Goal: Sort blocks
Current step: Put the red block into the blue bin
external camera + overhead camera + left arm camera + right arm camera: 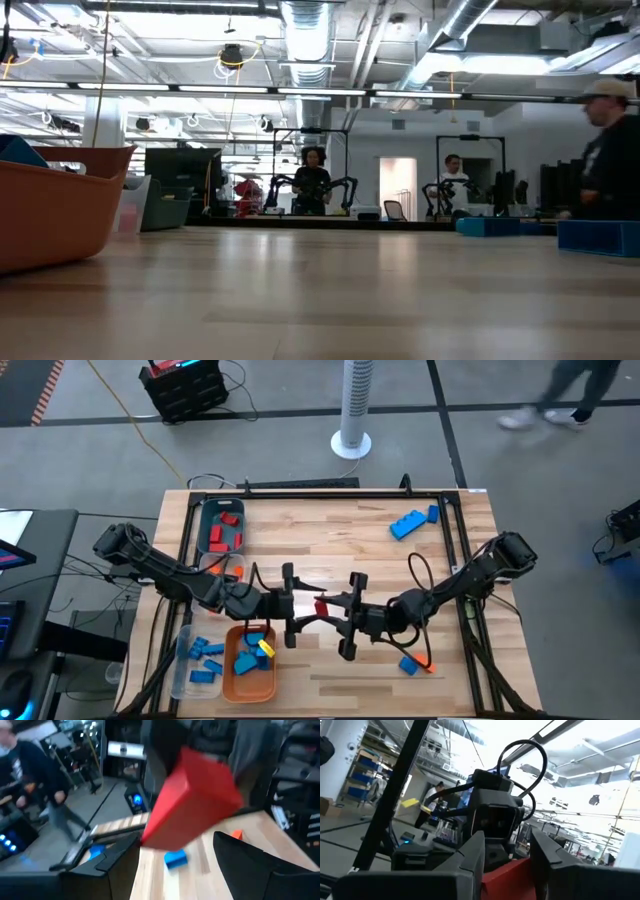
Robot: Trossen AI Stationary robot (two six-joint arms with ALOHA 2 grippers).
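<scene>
Mid-table, the right gripper (335,618) clenched a red block (321,607) — the left gripper (298,610) stood released around it, seemingly a handover. Red blocks (224,532) and blue blocks (205,657) filled bins; strays (412,522) remained — roughly two-thirds sorted.

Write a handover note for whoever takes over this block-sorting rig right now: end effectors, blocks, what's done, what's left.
Right end effector: shut on a red block above mid-table.
Left end effector: open, facing it, close to that block.
Done: red blocks lie in the bin at the table's left edge; blue blocks lie in a second bin and in the orange tray.
Left: the held block, the blue pair and a blue block beside an orange one, all loose on the right.
</scene>
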